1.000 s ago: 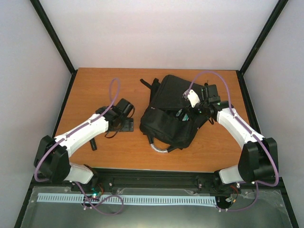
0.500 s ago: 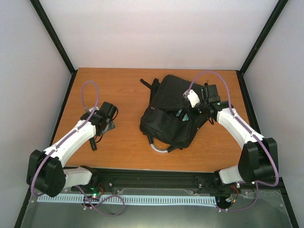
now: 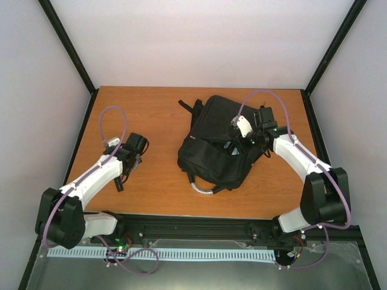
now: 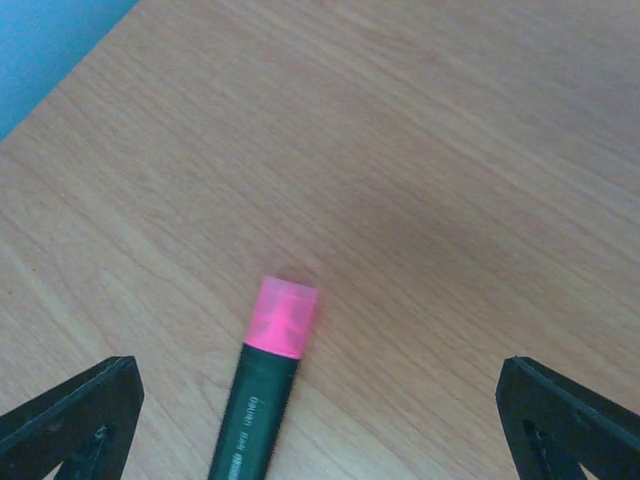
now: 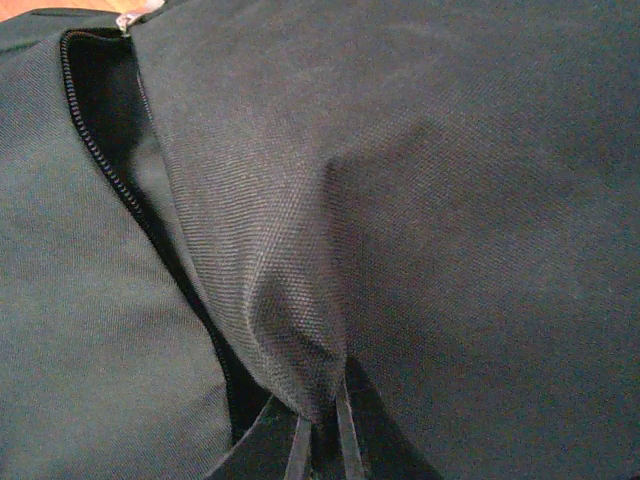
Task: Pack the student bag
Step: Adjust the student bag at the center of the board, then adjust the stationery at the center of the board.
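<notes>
Three pale walls [image 3: 205,42] — orange-brown wood table [image 3: 151,103], student bag [image 3: 211,160] atop.

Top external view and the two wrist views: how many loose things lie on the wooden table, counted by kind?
Black fabric backpack: 1
Dark-bodied highlighter pen with a pink cap: 1
Total: 2

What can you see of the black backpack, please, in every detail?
The student bag is a large black backpack of woven fabric, lying flat on the wooden table, right of centre. Its zip stands open. A grey handle loop points toward the arms. The right gripper pinches a raised fold of its fabric beside the opening.
</notes>
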You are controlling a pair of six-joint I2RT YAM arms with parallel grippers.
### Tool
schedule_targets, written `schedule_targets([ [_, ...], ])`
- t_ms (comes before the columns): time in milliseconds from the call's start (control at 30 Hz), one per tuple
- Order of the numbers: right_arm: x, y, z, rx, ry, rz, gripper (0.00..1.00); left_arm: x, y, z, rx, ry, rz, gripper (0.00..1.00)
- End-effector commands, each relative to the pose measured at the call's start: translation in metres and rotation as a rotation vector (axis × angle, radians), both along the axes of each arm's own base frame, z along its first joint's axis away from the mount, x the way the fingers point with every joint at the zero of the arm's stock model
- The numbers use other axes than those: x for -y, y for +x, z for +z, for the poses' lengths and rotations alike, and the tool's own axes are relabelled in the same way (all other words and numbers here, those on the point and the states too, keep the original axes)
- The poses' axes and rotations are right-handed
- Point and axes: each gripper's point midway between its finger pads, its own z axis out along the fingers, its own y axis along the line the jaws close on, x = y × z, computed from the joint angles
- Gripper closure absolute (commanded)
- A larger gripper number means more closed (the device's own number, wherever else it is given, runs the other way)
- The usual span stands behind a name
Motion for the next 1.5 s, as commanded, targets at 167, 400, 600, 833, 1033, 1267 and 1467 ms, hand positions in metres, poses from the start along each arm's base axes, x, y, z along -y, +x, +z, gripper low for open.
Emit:
schedule_targets([
  [167,-0.004,0.004,0.001,-0.011,0.014,0.004,0.97,-0.033,-0.005,-0.03,0.021,-0.029,0.165,0.0],
  [400,0.001,-0.009,-0.003,-0.005,-0.004,0.014,0.97,-0.042,-0.014,-0.054,0.004,-0.014,0.233,0.0],
  [600,0.025,-0.003,0.0,0.023,-0.04,-0.071,0.97,-0.033,-0.01,-0.07,-0.018,-0.083,0.231,0.0],
  [833,0.102,0.022,0.024,0.042,-0.01,-0.277,0.97,-0.027,-0.003,-0.075,-0.065,-0.114,0.186,0.0],
  [1033,0.115,0.019,0.028,0.049,0.053,-0.288,0.97,-0.03,0.0,-0.083,-0.121,-0.157,0.195,0.04],
  [1267,0.101,0.008,0.022,0.033,0.137,-0.258,0.97,-0.029,0.011,-0.094,-0.19,-0.201,0.123,0.19],
  [1467,0.096,0.008,0.032,0.059,0.168,-0.24,0.97,-0.019,0.023,-0.096,-0.163,-0.215,-0.001,0.37],
])
